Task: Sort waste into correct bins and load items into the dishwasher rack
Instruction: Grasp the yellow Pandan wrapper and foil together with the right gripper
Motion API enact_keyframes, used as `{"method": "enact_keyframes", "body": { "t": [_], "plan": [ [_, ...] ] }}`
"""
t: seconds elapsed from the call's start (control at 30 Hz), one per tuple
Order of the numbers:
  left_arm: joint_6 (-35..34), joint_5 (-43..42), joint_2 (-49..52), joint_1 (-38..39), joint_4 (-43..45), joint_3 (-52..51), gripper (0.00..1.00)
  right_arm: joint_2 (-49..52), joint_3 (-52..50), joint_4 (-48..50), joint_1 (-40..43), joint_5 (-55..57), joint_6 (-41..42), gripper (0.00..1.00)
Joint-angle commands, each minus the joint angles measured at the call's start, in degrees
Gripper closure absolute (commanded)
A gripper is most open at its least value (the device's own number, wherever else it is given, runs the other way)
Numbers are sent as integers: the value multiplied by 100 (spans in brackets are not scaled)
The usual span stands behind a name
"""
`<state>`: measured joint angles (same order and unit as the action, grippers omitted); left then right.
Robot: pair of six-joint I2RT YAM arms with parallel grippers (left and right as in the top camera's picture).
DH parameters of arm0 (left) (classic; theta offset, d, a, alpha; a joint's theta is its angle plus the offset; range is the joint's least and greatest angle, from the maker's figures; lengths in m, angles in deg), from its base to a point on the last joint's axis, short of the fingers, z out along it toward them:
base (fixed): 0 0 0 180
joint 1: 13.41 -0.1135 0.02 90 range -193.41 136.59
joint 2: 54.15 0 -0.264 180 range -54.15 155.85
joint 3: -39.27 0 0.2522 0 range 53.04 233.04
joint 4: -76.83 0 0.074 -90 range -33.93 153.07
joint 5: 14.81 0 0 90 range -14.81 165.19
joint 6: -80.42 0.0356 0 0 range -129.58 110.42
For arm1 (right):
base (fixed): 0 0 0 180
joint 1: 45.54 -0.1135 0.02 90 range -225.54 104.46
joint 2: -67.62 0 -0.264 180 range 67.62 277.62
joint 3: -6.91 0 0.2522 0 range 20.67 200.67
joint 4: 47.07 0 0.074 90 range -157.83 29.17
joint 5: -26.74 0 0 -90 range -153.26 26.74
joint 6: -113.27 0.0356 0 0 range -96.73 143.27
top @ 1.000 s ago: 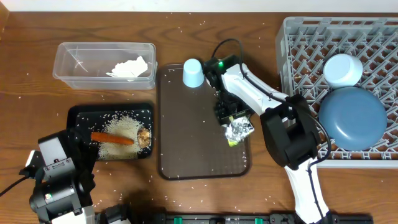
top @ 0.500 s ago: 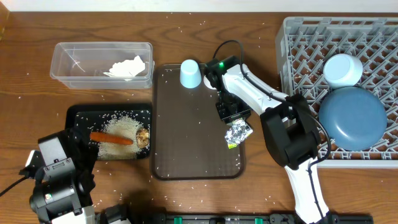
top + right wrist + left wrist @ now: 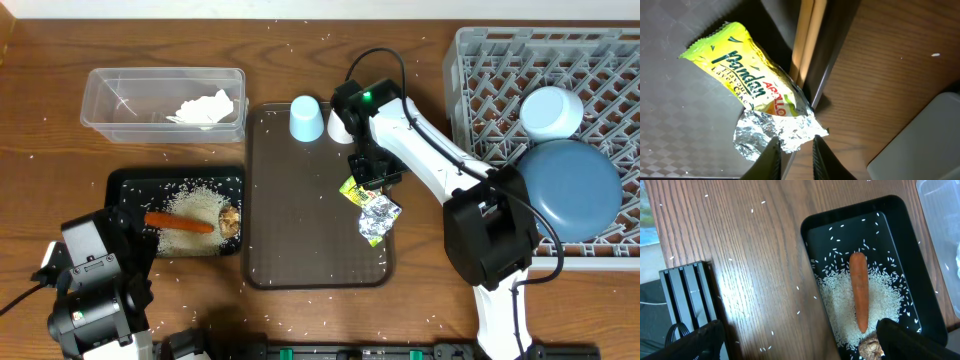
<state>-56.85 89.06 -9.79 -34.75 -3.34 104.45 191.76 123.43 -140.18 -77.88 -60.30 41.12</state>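
Left of the brown serving tray (image 3: pixel 300 240), the clear tub (image 3: pixel 165 100) holds the tissue (image 3: pixel 208 108). The black tray (image 3: pixel 180 180) holds the carrot (image 3: pixel 180 222) on a bed of rice. Your left tool (image 3: pixel 800 345) hangs on that side too, above the bench beside the black tray, jaws wide and empty.

The step in hand is the waste. The snack wrapper (image 3: pixel 747 80) lies at the serving tray's right edge. Your right tool (image 3: pixel 795 157) is over it, drawn narrow with nothing between its tips.

Next, by my reading, you open, lower and pinch the foil, then lift and check that the wrapper comes up with you. Then carry it left past the pale-blue cup (image 3: pixel 307 118) at the tray's far edge, towards the tub with the tissue. Thin foil can slip, so keep the pinch firm.

Right of the tray, the dishwasher rack (image 3: pixel 490 60) carries the dark-blue plate (image 3: pixel 565 190).

The wrapper reads "Pandan" in dark green and "APOLLO" in red. The small line beneath looks like "Layer Cake".
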Motion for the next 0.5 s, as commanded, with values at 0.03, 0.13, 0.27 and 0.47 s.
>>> {"method": "enact_keyframes", "body": {
  "t": [0.03,0.13,0.27,0.47],
  "plan": [
    [74,50,7,-28,-20,87,2,-46,-55,138,-4,-70,35,68],
    [74,48,7,-28,-20,87,2,-37,-190,422,-9,-122,-17,64],
    [74,50,7,-28,-20,87,2,-37,-579,1086,-28,-529,-472,57],
    [74,50,7,-28,-20,87,2,-37,-1064,1679,-83,-623,-638,57]
  ]
}}
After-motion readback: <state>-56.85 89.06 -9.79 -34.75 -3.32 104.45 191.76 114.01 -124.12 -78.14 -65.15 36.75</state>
